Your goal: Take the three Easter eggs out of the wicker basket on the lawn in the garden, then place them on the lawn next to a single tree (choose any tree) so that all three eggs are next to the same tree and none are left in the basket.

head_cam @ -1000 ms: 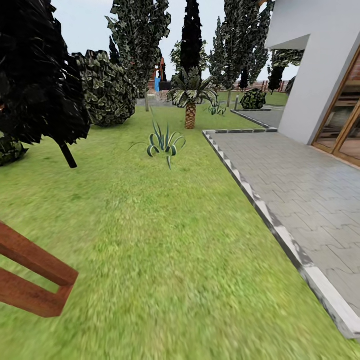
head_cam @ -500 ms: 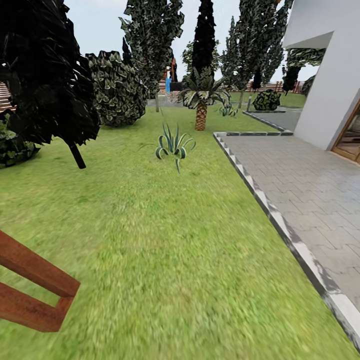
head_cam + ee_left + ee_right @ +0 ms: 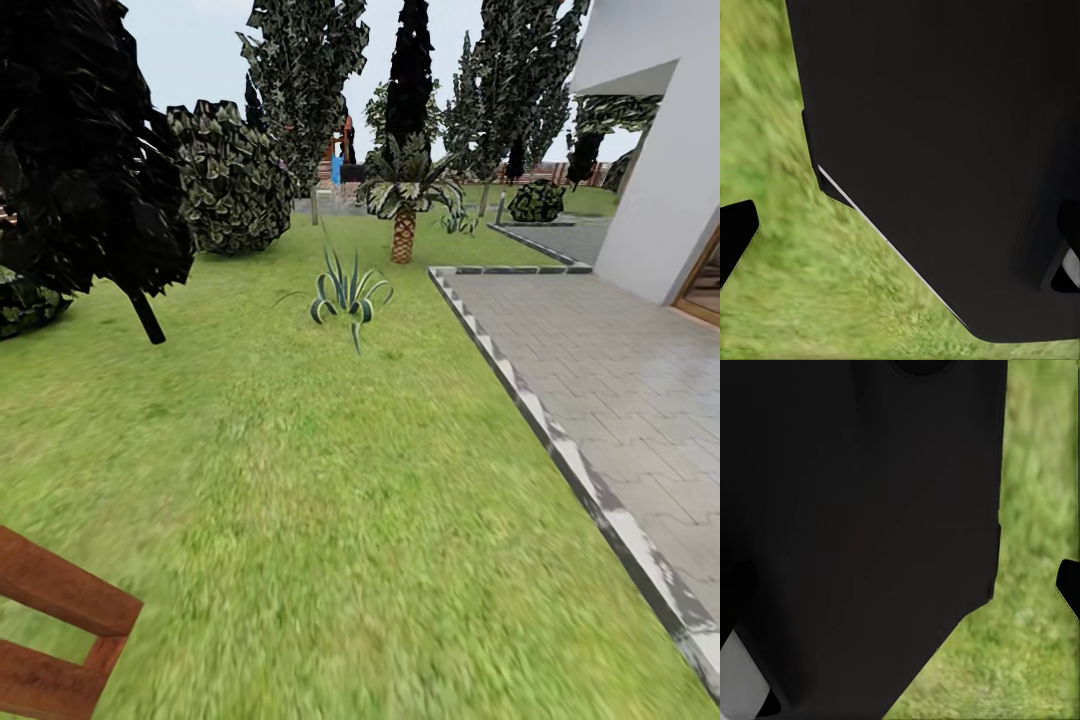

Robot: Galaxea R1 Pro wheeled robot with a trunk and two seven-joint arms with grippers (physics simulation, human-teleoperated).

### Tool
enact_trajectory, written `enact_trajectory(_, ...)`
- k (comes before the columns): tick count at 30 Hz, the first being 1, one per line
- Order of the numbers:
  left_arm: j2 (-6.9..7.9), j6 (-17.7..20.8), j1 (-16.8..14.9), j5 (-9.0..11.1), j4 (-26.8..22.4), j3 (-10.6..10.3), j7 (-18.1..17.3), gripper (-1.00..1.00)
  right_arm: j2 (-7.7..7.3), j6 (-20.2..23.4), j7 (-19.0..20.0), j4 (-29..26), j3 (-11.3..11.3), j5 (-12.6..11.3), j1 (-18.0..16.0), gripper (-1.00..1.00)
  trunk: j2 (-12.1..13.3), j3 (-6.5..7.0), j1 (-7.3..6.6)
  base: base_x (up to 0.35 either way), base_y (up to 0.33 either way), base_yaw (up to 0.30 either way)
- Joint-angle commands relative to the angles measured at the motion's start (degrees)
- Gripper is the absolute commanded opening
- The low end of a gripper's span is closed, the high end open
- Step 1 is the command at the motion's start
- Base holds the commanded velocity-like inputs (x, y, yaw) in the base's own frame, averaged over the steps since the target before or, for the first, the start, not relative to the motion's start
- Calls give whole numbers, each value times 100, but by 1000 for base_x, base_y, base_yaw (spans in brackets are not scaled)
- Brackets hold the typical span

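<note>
Lawn, trees, a house and paving show, I cannot tell how either gripper stands, and the small eggs will likely be light, smooth, best pinched around the middle.

A red-brown wooden frame (image 3: 60,625) is cut off by the head view's lower left corner, and the near lawn (image 3: 330,560) around it is smeared to a blur. In both wrist views a large black body (image 3: 945,150) hides most of the grass, leaving blurred strips of lawn. The small blue shape (image 3: 337,170) among the far trees is too small to tell, perhaps a slide.
</note>
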Motion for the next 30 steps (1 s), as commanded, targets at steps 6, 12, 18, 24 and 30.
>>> enact_trajectory(6, -1, 7, 3, -7, -9, -4, -17, 100, -1, -26, 31, 22, 5, -63, -9, 100, -2, -3, 4, 341, 0, 0)
enact_trajectory(12, 3, 9, 3, -7, -9, -9, -17, 100, -1, -26, 31, 22, 5, -63, -9, 100, -2, -3, 4, 341, 0, 0)
enact_trajectory(18, 3, 3, 3, -7, -9, -6, -17, 100, -1, -18, 31, 22, -1, -63, -9, 100, -2, -3, 4, 341, 0, 0)
enact_trajectory(24, 3, 3, 3, -7, -9, -5, -17, 100, -1, -19, 31, 22, -4, -63, -9, 100, -2, -3, 4, 341, 0, 0)
enact_trajectory(30, 3, 2, 3, -7, -9, -4, -17, 100, -1, -18, 31, 22, -4, -63, -9, 100, -2, -3, 4, 341, 0, 0)
